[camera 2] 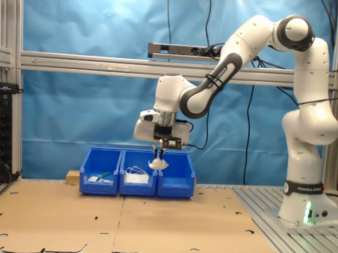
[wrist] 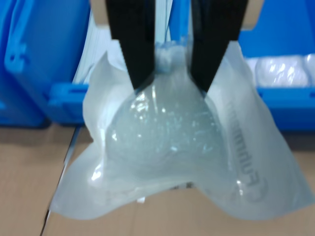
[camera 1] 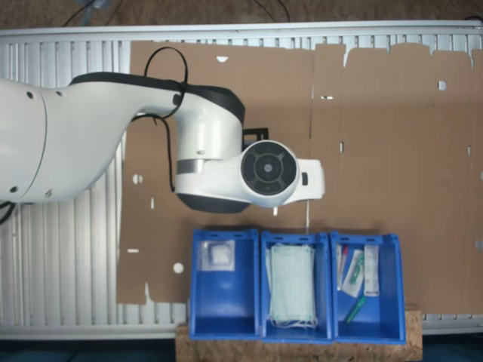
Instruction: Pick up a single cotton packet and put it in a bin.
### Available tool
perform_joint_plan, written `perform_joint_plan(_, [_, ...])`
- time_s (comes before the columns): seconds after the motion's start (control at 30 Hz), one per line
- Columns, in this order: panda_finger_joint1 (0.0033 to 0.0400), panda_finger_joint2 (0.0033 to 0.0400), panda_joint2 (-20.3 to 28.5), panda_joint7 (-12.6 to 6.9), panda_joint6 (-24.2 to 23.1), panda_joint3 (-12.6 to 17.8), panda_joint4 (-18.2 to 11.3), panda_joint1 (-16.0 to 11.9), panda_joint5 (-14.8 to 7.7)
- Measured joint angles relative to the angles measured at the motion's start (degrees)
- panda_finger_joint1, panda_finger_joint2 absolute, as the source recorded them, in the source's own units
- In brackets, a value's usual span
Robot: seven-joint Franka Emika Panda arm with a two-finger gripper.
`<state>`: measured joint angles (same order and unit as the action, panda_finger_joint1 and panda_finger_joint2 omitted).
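My gripper (camera 2: pixel 158 155) is shut on a cotton packet (camera 2: pixel 158 164), a small white pad in a crumpled clear wrapper. In the second exterior view it hangs just in front of the row of blue bins, near the wall shared by the mask bin and the bin (camera 2: pixel 177 175) at the second exterior view's right. In the wrist view the two black fingers (wrist: pixel 133 44) pinch the top of the packet (wrist: pixel 172 142) at my gripper (wrist: pixel 170 73), with cardboard below. In the first exterior view the arm's wrist covers the gripper, and the bin (camera 1: pixel 223 302) holds another cotton packet (camera 1: pixel 219 256).
The middle bin (camera 1: pixel 295 332) holds pale green masks (camera 1: pixel 291 285). The third bin (camera 1: pixel 381 320) holds assorted narrow packets. Brown cardboard (camera 2: pixel 152 217) covers the table in front of the bins. The arm's base (camera 2: pixel 305 203) stands at the second exterior view's right.
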<state>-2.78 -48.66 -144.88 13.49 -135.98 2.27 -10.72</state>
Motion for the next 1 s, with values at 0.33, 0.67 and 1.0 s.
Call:
perform_joint_plan(0.33, [0.0048,0.0048,2.44,-0.85,4.51,5.08,0.44,-0.1,-6.68])
perform_joint_plan(0.67, [0.0048,0.0048,2.58,-1.55,6.79,10.42,0.54,-0.4,-12.03])
perform_joint_plan(1.0, [0.0048,0.0048,2.48,-1.73,8.24,15.8,1.09,-1.1,-14.88])
